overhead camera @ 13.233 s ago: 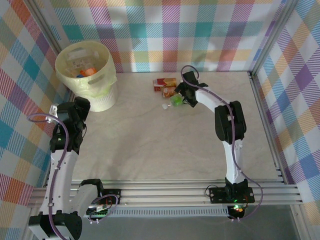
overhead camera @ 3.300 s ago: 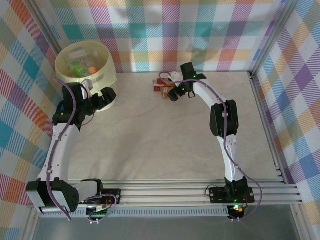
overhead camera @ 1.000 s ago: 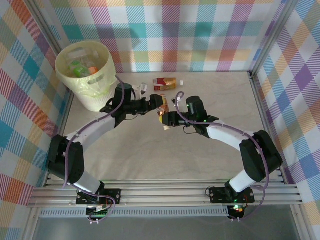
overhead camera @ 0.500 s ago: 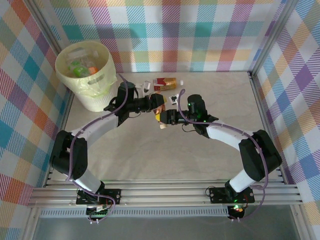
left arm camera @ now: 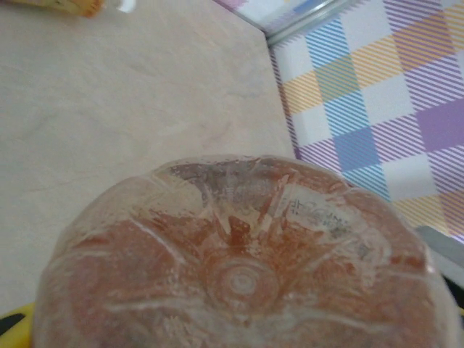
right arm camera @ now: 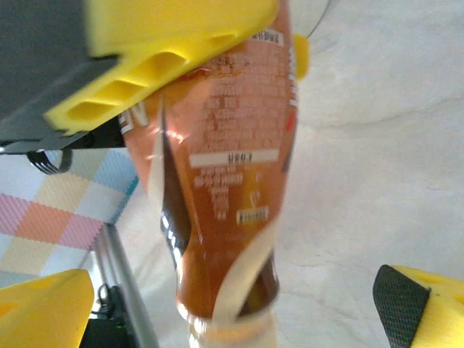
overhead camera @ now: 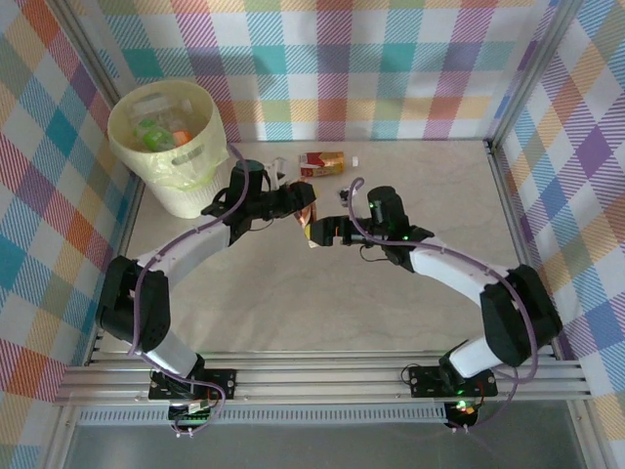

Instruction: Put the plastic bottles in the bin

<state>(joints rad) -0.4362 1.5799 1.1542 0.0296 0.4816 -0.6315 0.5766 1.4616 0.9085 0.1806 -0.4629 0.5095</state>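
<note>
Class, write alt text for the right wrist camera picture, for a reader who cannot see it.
An orange-labelled plastic bottle sits mid-frame, clamped near its base by the yellow left claw. The right claw stands wide open, its yellow fingers at the lower corners, clear of the bottle, over a pale table.

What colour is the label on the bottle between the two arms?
The bottle's label is orange-brown with white print; right wrist view shows it best.

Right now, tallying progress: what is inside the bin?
Inside the bin lie several plastic bottles, including a green-labelled bottle and an orange bottle. Anything under that top layer is covered.
</note>
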